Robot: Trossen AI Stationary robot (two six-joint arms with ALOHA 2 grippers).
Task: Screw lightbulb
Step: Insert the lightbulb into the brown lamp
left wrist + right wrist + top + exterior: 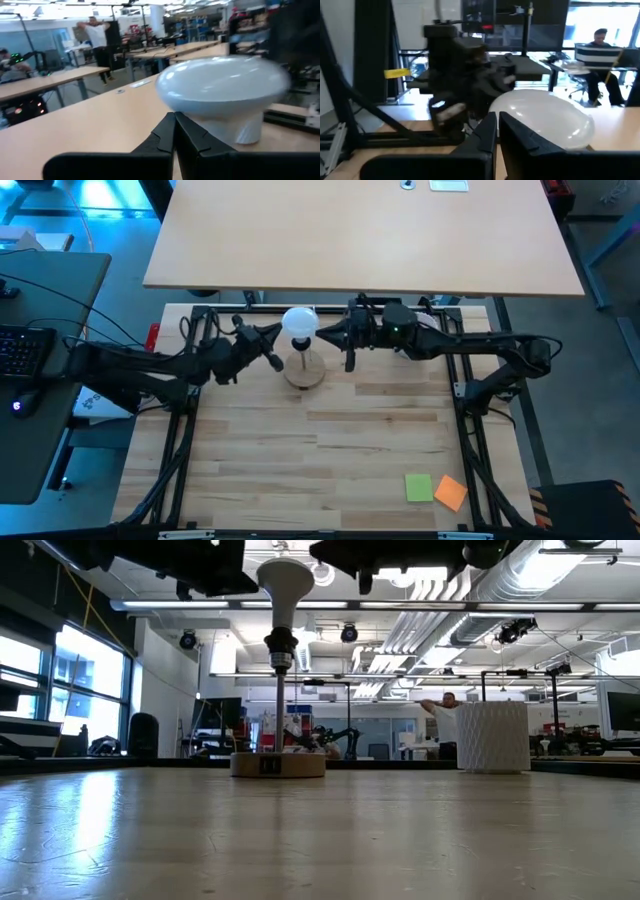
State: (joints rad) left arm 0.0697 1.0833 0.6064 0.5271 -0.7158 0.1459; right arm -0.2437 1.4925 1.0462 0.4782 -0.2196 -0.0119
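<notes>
The white frosted lightbulb [300, 320] stands upright with its base in the black socket post [280, 652] of the round wooden stand [305, 370], near the table's far edge. It also shows in the low view [285, 580]. My left gripper [277, 338] is shut just left of the bulb, level with it. In the left wrist view the left gripper [174, 127] has the bulb [220, 92] close beyond its tips. My right gripper [324, 333] is shut just right of the bulb. In the right wrist view the right gripper [497, 127] has the bulb [545, 117] beyond its tips. My left gripper points level at the bulb's globe from the table's left; I cannot tell whether its shut tips touch the globe. My right gripper points level at the globe from the table's right; I cannot tell whether its tips touch it.
A green sticky note [418, 487] and an orange one [451, 493] lie at the table's near right. A second light tabletop [360, 240] stands beyond the far edge. A white ribbed cylinder [492, 737] shows far right in the low view. People are in the room behind.
</notes>
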